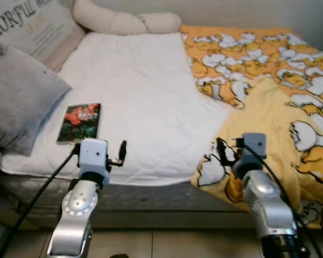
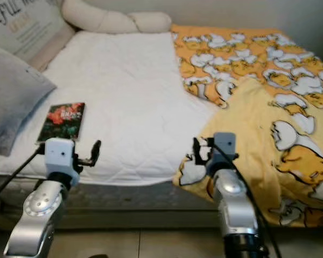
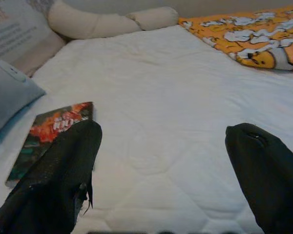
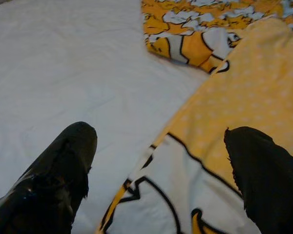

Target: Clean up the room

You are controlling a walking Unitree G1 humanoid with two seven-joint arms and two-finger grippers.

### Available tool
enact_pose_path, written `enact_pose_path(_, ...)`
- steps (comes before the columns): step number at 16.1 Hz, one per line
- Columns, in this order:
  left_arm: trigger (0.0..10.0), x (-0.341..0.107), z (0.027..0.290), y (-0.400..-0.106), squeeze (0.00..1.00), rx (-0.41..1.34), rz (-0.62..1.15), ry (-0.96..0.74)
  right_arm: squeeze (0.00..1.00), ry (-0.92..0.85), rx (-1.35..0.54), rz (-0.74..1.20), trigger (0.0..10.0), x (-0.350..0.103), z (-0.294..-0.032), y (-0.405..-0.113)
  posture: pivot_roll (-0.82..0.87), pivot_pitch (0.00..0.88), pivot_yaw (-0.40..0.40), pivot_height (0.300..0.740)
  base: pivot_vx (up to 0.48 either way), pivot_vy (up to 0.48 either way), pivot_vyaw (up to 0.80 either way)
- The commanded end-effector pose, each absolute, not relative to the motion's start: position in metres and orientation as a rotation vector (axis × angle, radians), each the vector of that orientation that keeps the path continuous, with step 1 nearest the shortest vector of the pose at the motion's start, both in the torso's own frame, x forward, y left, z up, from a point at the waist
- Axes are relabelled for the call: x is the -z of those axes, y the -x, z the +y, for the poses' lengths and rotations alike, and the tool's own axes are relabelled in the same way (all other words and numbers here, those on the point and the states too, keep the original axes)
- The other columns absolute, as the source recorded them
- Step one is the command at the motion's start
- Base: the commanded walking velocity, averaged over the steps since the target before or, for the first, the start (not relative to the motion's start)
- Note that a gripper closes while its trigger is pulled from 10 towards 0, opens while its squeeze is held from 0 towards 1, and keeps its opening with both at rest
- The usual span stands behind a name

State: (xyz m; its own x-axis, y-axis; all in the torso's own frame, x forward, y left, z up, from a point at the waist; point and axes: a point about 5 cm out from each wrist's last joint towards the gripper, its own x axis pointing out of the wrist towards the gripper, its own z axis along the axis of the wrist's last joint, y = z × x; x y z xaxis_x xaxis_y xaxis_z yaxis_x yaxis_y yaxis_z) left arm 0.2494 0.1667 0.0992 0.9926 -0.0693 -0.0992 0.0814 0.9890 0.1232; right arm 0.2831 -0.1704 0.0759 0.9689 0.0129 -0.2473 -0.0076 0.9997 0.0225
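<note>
A book [image 1: 79, 122] with a dark cover and red flowers lies flat near the left front edge of the white mattress [image 1: 140, 91]. A yellow duck-print blanket [image 1: 274, 91] is crumpled over the bed's right half, its corner folded back. My left gripper [image 3: 161, 156] is open well above the bed, near its front edge. My right gripper [image 4: 161, 161] is open over the blanket's near folded edge [image 4: 224, 146], nothing between its fingers.
A grey pillow [image 1: 19, 97] and a printed cushion [image 1: 35, 24] lean at the bed's left side. A cream bolster [image 1: 124, 21] lies along the headboard end. Tiled floor [image 1: 167, 244] shows below the bed frame.
</note>
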Motion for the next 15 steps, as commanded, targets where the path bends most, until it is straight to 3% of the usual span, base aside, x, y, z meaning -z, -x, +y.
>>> enact_pose_path(1,10.0,-0.0991,0.1705,-0.2496,0.41,0.077,0.099,-0.121,1.00,-0.009,-0.034,0.230,10.0,-0.0809,-0.1638,-0.2852,0.04,0.000,-0.003,0.740,0.000,0.000,0.00)
enact_pose_path(5,10.0,-0.0980,0.1730,-0.2501,0.40,0.077,0.104,-0.119,1.00,0.020,-0.039,0.235,10.0,-0.0807,-0.1616,-0.2849,0.03,0.000,0.001,0.740,0.276,0.000,0.55)
enact_pose_path(10,10.0,-0.0971,0.1732,-0.2497,0.41,0.085,0.108,-0.113,1.00,0.010,-0.032,0.255,10.0,-0.0787,-0.1623,-0.2835,0.03,0.000,-0.004,0.740,0.292,0.000,0.00)
enact_pose_path(12,10.0,-0.0964,0.1722,-0.2493,0.40,0.090,0.111,-0.110,1.00,0.004,-0.018,0.268,10.0,-0.0769,-0.1639,-0.2829,0.03,0.000,-0.001,0.740,0.292,0.000,-0.73)
enact_pose_path(15,10.0,-0.0959,0.1724,-0.2493,0.40,0.094,0.116,-0.112,1.00,0.013,-0.016,0.263,10.0,-0.0772,-0.1641,-0.2817,0.02,0.000,0.005,0.740,0.295,0.000,0.00)
